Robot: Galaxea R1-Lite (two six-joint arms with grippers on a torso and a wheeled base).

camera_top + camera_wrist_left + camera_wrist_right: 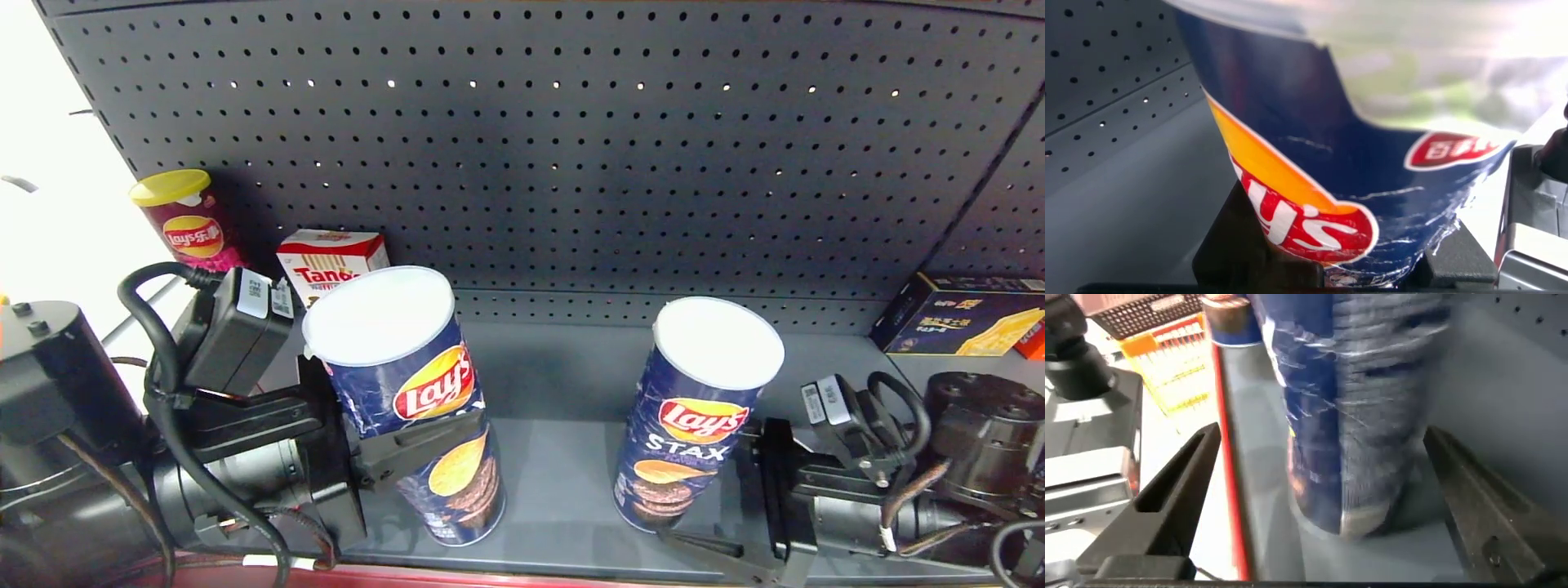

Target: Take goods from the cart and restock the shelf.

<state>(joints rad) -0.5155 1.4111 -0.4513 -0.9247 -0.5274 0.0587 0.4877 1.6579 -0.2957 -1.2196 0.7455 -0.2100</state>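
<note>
Grey shelf [563, 384]. Left claw [404, 445] clamped on tilted blue can [400, 367], 7 o'clock. Right claw [1323, 441] wide around upright second can [702, 408], 5 o'clock. Step: placing. Next: stand blue can upright, release, back out.

Near the front of the grey metal shelf [563, 482], left of centre, the tilted dark-blue chip can [408, 400] sits clamped in the left gripper [416, 445]. To its right, the upright dark-blue chip can [694, 416] stands between the right gripper's [1319, 457] spread fingers, touching neither. Back left is a magenta yellow-lidded can [189, 222], with a red-and-white carton [331, 261] just beside it. Far right lies a dark-blue flat box [955, 327].
</note>
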